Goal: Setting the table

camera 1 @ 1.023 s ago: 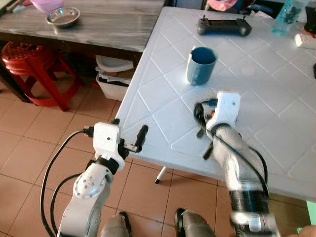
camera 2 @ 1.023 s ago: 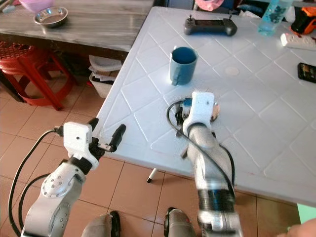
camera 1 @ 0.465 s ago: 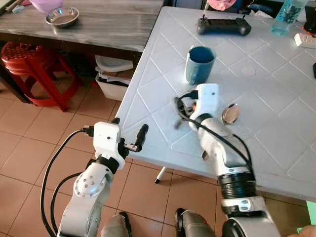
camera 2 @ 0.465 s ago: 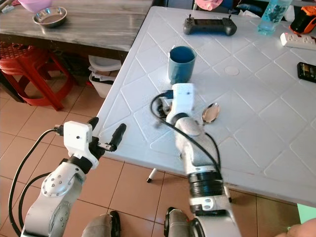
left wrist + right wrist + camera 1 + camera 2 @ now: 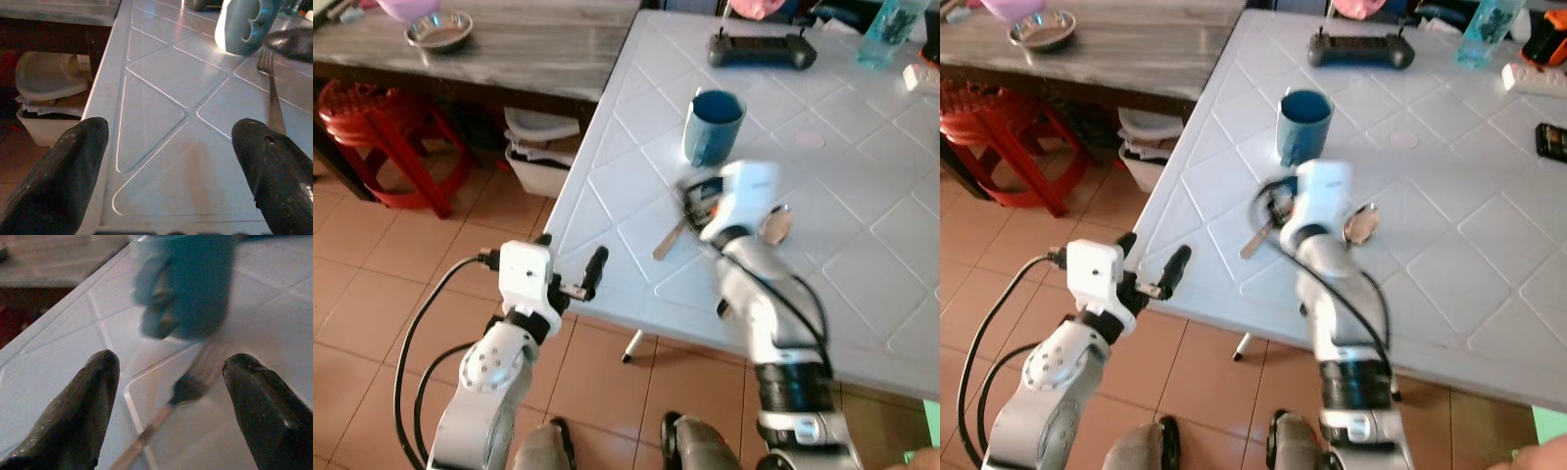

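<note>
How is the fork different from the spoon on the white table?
The fork lies on the robot's left of the right gripper, the spoon on its right. The fork's handle shows in part; of the spoon, the arm leaves the round bowl showing. The fork ends in prongs, the spoon in a bowl. Both are metal and lie flat near the blue mug.

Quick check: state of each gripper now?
Left gripper: open, empty, at the white table's edge.
Right gripper: open, empty, over the fork.
</note>
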